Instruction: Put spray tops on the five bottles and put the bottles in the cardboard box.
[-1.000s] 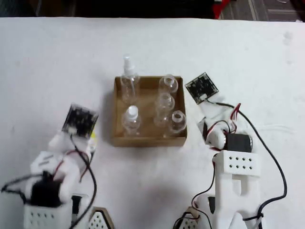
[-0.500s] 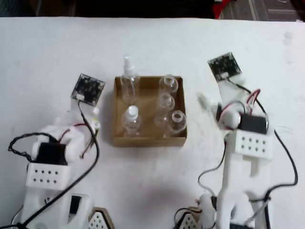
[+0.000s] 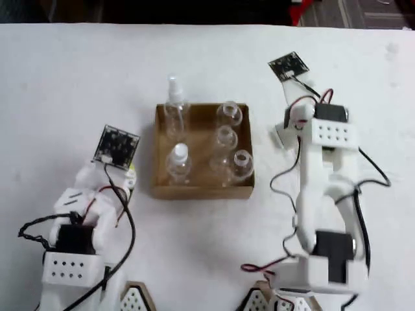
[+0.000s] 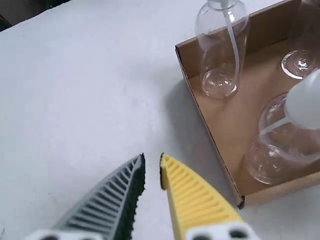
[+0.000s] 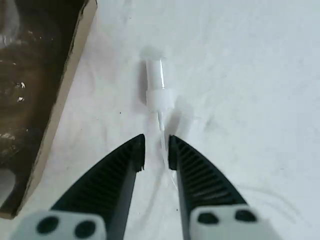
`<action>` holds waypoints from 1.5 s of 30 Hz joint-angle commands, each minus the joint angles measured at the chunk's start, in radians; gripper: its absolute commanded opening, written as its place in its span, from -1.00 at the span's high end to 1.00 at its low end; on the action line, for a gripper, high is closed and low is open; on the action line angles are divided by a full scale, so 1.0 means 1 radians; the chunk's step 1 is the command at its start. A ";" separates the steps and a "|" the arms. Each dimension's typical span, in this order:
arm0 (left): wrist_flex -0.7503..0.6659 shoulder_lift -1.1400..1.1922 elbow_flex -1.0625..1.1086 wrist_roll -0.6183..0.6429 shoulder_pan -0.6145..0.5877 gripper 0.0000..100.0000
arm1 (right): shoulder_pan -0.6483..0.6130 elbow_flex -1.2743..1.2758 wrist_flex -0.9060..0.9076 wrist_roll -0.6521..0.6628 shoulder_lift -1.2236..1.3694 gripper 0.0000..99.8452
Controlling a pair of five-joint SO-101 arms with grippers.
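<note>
We see the cardboard box (image 3: 202, 192) in the middle of the white table (image 3: 78, 78); five clear bottles stand upright inside it, in two rows. In the left row, the far bottle (image 3: 176, 111) and the near bottle (image 3: 178, 162) each carry a white top. In the right row, three open bottles (image 3: 225, 138) stand one behind the other, their necks uncovered.

A loose spray top (image 5: 156, 90) lies flat on the table to the right of the box, a little apart from its wall; its thin tube points toward the right gripper (image 5: 156, 146). This gripper hangs low over the table just beside the spray top; its two black fingers are a little apart and clamp nothing. The end of the tube reaches into the gap between the tips, and we cannot tell if a finger touches it.

The left gripper (image 4: 152, 165) is over the bare table to the left of the box, close to its near-left corner. Its grey finger (image 4: 117, 195) and its yellow finger (image 4: 187, 197) stand with a narrow gap between them, and nothing is held there.
</note>
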 commanded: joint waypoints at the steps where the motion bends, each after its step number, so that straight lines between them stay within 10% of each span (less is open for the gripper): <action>1: -0.098 -0.018 0.029 -0.009 -0.012 0.84 | -0.025 -0.107 0.010 -0.017 0.096 0.66; 30: -0.118 -0.019 0.069 -0.011 -0.007 0.84 | -0.038 -0.847 0.240 0.014 0.805 0.87; 45: -0.118 -0.019 0.071 -0.011 -0.008 0.84 | -0.031 -1.407 0.584 0.005 0.751 0.95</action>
